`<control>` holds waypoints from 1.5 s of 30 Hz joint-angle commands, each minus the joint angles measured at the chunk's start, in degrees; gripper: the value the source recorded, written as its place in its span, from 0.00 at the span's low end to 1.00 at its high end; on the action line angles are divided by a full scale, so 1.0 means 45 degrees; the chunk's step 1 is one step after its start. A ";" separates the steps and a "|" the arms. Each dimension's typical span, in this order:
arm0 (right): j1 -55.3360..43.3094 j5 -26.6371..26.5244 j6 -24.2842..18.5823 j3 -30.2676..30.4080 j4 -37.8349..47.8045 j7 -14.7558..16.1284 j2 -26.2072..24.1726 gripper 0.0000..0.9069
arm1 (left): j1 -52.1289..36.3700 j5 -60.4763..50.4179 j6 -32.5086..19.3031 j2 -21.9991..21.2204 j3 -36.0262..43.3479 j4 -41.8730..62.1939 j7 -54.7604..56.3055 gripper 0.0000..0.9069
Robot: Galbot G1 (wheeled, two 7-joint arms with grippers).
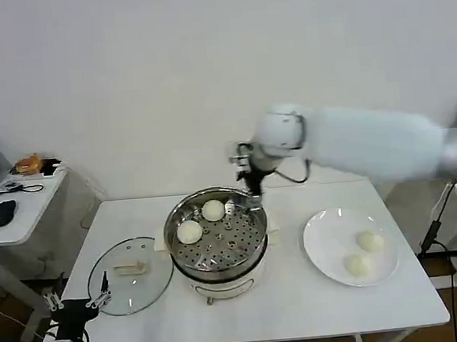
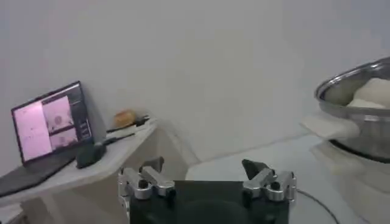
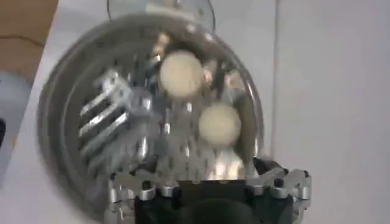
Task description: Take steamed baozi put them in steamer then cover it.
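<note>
Two buns (image 1: 201,221) sit on the holed tray inside the steel steamer (image 1: 216,239) at the middle of the white counter (image 1: 303,308), one toward the back wall, one toward the robot's left. In the right wrist view they show as two pale rounds (image 3: 200,98) on the tray.

Two more buns (image 1: 365,253) wait on the white plate (image 1: 323,243) to the steamer's right, well apart from the pot.

The glass lid (image 1: 131,276), cream handle (image 1: 130,267) up, lies flat on the counter just left of the steamer.

R arm reaches in from the right; its pincer (image 1: 250,187) hangs above the steamer's back rim, fingers spread, nothing between them. The right wrist view looks down past that pincer (image 3: 210,179) into the pot.

L pincer (image 1: 79,303) is held high over the counter's front left corner, by the lid's edge, fingers apart & empty; the left wrist view has its fingers (image 2: 208,175) spread, steamer (image 2: 359,97) off to one side.

A side desk (image 1: 21,205) w/ a mouse (image 1: 1,212) stands to the left; a laptop (image 2: 50,126) sits on it.
</note>
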State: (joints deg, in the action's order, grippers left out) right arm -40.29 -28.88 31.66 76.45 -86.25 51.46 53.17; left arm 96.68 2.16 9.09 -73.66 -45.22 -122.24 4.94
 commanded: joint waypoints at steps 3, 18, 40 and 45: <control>0.0127 0.3280 -0.1908 0.0262 -0.2431 0.1310 -0.5932 1.00 | -0.0034 -0.0210 0.0008 -0.0036 0.0510 0.0021 0.0012 1.00; 0.7025 0.6230 -0.3432 -0.4258 -0.2072 0.1228 -0.8381 1.00 | -0.0085 -0.0579 -0.0030 -0.0231 0.1009 0.0487 0.0055 1.00; 1.1751 0.7567 -0.3813 -0.7950 0.0848 0.1064 -0.6337 1.00 | 0.0043 -0.0688 -0.0022 -0.0196 0.0766 0.0757 0.0054 1.00; 1.1670 0.7508 -0.3802 -0.7831 0.1324 0.1004 -0.5756 1.00 | 0.0062 -0.0668 -0.0021 -0.0159 0.0622 0.0784 0.0053 1.00</control>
State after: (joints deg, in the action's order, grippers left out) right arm 8.25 3.61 14.97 44.14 -84.07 56.10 24.43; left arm 96.90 -0.90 9.00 -74.49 -42.06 -118.84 5.21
